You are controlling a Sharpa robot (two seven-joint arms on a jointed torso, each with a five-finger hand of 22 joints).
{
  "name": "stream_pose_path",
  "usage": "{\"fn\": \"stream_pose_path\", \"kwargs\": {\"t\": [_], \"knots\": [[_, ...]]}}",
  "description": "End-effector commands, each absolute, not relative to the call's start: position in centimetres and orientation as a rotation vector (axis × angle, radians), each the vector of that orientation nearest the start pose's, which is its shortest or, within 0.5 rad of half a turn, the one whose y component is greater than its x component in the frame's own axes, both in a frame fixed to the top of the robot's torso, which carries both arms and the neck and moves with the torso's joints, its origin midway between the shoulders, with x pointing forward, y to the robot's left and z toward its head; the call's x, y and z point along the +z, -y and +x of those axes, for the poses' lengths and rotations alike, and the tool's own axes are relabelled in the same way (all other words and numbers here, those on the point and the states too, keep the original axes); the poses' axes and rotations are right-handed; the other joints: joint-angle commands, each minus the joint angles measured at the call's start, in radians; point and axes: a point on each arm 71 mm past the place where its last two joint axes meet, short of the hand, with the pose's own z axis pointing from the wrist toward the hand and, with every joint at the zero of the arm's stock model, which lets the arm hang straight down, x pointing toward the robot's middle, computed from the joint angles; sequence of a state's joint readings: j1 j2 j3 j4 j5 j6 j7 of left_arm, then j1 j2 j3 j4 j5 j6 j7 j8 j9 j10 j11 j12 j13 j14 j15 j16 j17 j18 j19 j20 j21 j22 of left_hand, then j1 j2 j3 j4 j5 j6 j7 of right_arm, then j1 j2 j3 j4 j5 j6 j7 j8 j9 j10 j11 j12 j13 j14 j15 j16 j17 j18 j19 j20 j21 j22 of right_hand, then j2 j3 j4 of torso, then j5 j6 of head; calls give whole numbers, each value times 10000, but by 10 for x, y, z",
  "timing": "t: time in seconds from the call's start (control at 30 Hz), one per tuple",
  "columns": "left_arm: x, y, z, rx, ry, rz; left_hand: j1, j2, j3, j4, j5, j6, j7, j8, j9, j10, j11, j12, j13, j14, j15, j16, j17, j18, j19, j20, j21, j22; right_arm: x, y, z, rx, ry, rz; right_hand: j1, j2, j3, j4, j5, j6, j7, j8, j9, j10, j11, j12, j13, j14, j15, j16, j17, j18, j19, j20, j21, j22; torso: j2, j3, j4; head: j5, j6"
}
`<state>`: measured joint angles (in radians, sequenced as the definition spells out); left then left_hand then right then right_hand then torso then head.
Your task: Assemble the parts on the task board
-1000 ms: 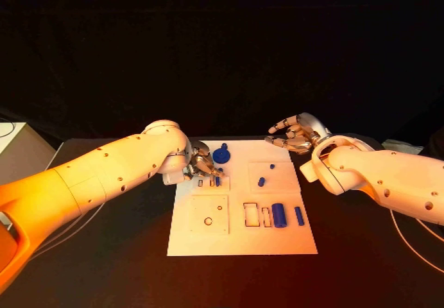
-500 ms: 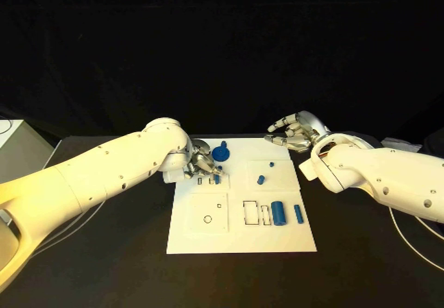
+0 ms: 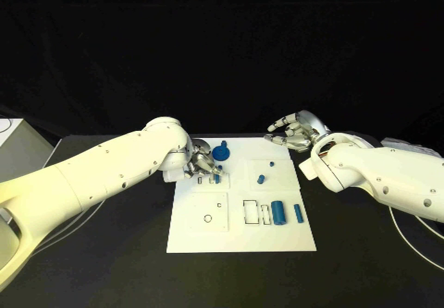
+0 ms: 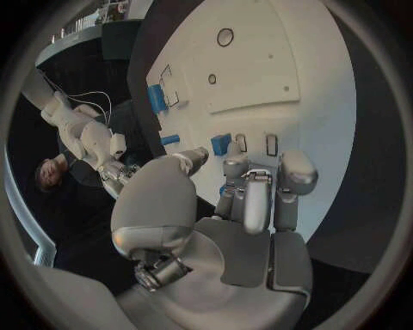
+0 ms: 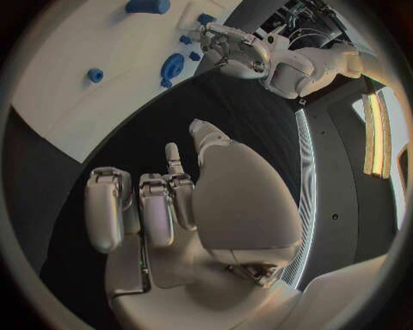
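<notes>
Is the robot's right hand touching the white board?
Apart. In the right wrist view the right hand hangs over black table, with a dark gap between its fingers and the white board.

The left hand [image 3: 202,165] sits low over the far-left corner of the task board [image 3: 278,240], and its fingers are beside the small slots there, but whether they pinch a part cannot be told. In the left wrist view a small blue part [image 4: 221,144] beside the fingertips is in plain view. The blue cylinder [image 5: 148,6] is cut off by the rim of the right wrist view. The board's small printed markings are too fine to read.
</notes>
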<state>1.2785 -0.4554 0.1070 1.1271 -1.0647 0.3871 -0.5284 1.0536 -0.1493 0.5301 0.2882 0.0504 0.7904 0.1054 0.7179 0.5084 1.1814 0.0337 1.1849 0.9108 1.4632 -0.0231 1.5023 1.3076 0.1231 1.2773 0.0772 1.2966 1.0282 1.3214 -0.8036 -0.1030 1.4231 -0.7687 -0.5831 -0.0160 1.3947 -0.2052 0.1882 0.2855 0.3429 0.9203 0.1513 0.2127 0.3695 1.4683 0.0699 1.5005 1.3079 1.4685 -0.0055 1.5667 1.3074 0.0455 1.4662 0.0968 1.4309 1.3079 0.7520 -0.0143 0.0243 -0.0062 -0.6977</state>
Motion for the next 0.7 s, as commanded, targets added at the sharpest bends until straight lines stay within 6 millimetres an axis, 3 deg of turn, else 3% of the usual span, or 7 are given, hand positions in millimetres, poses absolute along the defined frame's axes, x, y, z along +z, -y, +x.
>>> {"fn": "stream_pose_path", "kwargs": {"t": [0.03,0.7], "knots": [[-168,-120,555,-4897,-23824,-679,121,-18,61,-14,-2,40,-6,49,12,-21,-29,-61,-5,604,-76,19,1232,-127,-19,-45,44,-5,-147,229,524,8434,-14945,5284,-64,-2,57,18,56,-60,0,26,15,229,-20,-29,1933,1023,-42,41,2634,-63,513,-88,-14,1123,3,-10,-9,0,-12],[-169,-117,553,-4973,-23965,-578,407,-75,208,-82,-1,-30,-45,165,116,-36,-72,-139,-110,598,-118,6,1217,-131,-34,-75,50,2,-147,228,524,8435,-14995,5280,-86,13,81,18,58,-65,2,44,26,245,-18,-14,1946,1023,-38,41,2634,-63,514,-85,-15,1123,0,-41,-20,-10,-103]]}}
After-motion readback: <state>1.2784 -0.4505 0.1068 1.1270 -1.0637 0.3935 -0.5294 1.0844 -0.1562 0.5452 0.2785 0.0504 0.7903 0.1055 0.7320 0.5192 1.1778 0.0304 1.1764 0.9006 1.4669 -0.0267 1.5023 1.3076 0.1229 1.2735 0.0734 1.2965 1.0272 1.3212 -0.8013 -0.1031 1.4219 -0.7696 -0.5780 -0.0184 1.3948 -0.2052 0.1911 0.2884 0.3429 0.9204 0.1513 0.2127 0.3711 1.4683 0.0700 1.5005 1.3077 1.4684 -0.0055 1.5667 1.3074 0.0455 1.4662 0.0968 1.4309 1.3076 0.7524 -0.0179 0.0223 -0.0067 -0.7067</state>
